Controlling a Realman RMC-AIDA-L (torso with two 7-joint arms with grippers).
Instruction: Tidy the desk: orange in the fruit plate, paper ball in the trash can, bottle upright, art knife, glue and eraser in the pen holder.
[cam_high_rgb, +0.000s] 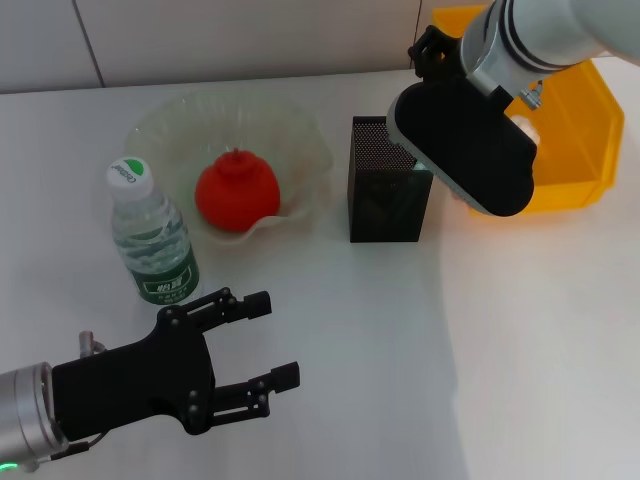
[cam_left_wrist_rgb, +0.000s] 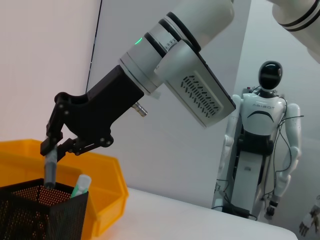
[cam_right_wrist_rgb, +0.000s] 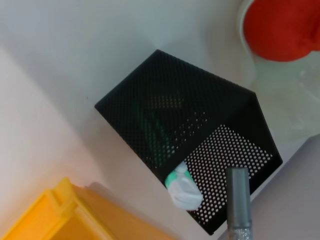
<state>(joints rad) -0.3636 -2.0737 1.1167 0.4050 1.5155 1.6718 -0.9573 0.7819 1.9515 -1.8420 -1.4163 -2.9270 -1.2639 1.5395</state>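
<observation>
Right gripper (cam_left_wrist_rgb: 50, 150): fingers clamped on a grey art knife (cam_left_wrist_rgb: 50, 172), held upright with its lower end inside the mouth of the pen holder (cam_high_rgb: 388, 185). A white-and-green glue tube (cam_left_wrist_rgb: 80, 186) already leans inside the holder.

Left gripper (cam_high_rgb: 272, 338): fingers apart, clasping nothing, low over the white table (cam_high_rgb: 520, 350) at 7 o'clock in the head view.

Orange (cam_high_rgb: 236, 192): in the fruit plate (cam_high_rgb: 300, 135), 9 o'clock of the pen holder.

Bottle (cam_high_rgb: 152, 236): upright, cap on, just beside the plate at its 8 o'clock.

Trash can (cam_high_rgb: 575, 125): 2 o'clock of the holder, partly behind the right arm.
</observation>
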